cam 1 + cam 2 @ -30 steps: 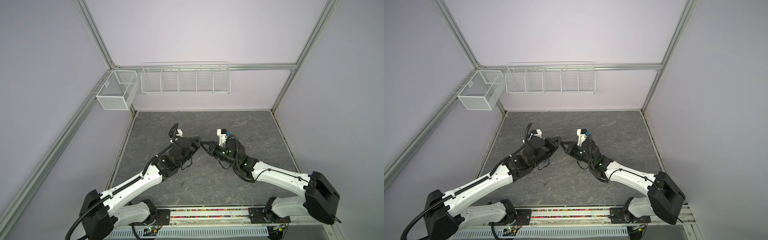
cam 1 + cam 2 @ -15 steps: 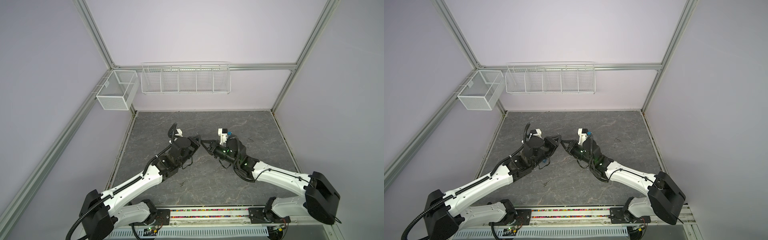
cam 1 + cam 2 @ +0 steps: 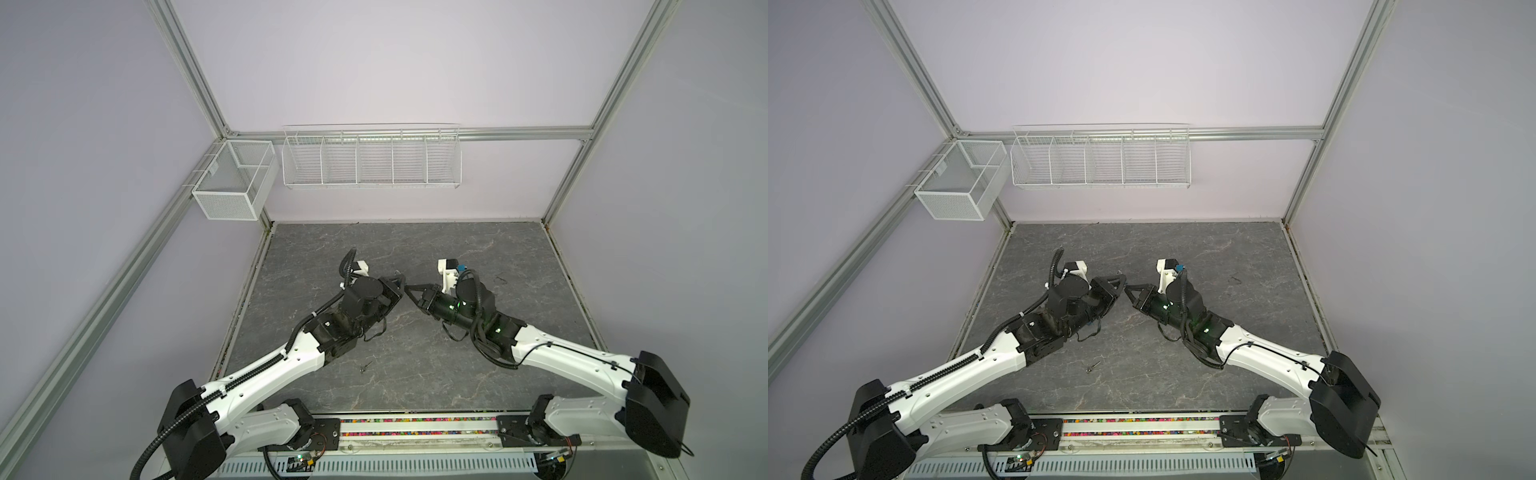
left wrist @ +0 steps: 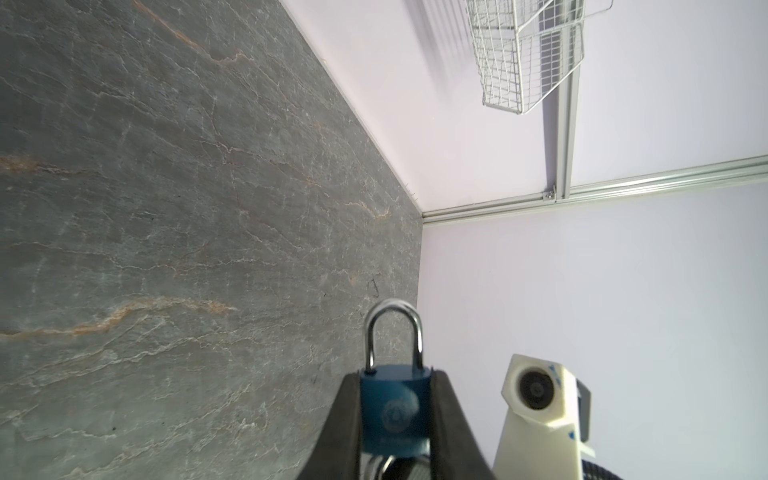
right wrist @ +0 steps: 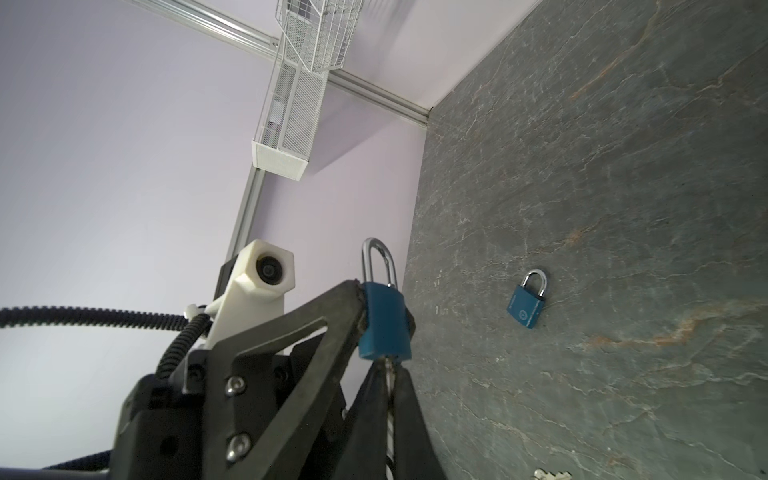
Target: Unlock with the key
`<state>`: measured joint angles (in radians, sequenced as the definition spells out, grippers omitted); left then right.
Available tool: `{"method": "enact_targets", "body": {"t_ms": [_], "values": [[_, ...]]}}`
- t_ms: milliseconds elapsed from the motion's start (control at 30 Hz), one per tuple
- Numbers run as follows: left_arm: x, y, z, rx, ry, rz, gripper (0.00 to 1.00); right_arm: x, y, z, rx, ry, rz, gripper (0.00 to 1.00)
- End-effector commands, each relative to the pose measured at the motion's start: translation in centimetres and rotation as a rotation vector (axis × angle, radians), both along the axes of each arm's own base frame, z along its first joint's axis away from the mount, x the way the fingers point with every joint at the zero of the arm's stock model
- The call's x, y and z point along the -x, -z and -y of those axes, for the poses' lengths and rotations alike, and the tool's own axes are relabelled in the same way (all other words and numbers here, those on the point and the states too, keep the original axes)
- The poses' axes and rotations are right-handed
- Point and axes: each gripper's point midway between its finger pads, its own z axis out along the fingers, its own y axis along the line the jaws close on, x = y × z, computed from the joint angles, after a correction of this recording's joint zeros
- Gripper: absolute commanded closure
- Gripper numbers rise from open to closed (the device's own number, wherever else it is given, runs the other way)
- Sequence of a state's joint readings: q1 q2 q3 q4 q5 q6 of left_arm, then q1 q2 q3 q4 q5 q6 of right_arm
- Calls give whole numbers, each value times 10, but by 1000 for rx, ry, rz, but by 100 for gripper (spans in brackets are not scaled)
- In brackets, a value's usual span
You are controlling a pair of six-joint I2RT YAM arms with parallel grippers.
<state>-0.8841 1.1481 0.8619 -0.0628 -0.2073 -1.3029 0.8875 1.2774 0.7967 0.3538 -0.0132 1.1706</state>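
Observation:
My left gripper (image 4: 394, 374) is shut on a blue padlock (image 4: 394, 409), squeezing its body from both sides. The silver shackle (image 4: 392, 332) is closed and points away from the wrist. My right gripper (image 5: 388, 368) is shut on the key (image 5: 389, 376), a thin silver blade between the fingers that enters the bottom of the held padlock (image 5: 384, 324). In both top views the left gripper (image 3: 398, 284) and the right gripper (image 3: 410, 289) meet tip to tip above the middle of the table. The lock is barely visible there.
A second blue padlock (image 5: 527, 300) lies flat on the grey stone table (image 3: 415, 374), with silver keys (image 5: 548, 474) near it at the frame edge. A small metal piece (image 3: 365, 365) lies nearer the front. Wire baskets (image 3: 371, 160) hang on the back wall.

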Motion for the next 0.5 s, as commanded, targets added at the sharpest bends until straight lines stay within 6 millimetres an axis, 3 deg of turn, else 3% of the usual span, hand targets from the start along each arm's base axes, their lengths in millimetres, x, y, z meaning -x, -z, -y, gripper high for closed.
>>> {"method": "enact_targets", "body": {"t_ms": [0, 367, 400, 467], "values": [[14, -3, 11, -6, 88, -19, 100, 9, -25, -4, 38, -33, 117, 94], [11, -7, 7, -29, 68, -14, 100, 5, 0, 4, 311, -4, 253, 94], [11, -6, 7, -30, 69, -17, 100, 2, -9, 2, 311, 1, 270, 94], [11, -4, 7, -31, 66, -25, 100, 0, -7, 3, 338, 11, 285, 94]]}}
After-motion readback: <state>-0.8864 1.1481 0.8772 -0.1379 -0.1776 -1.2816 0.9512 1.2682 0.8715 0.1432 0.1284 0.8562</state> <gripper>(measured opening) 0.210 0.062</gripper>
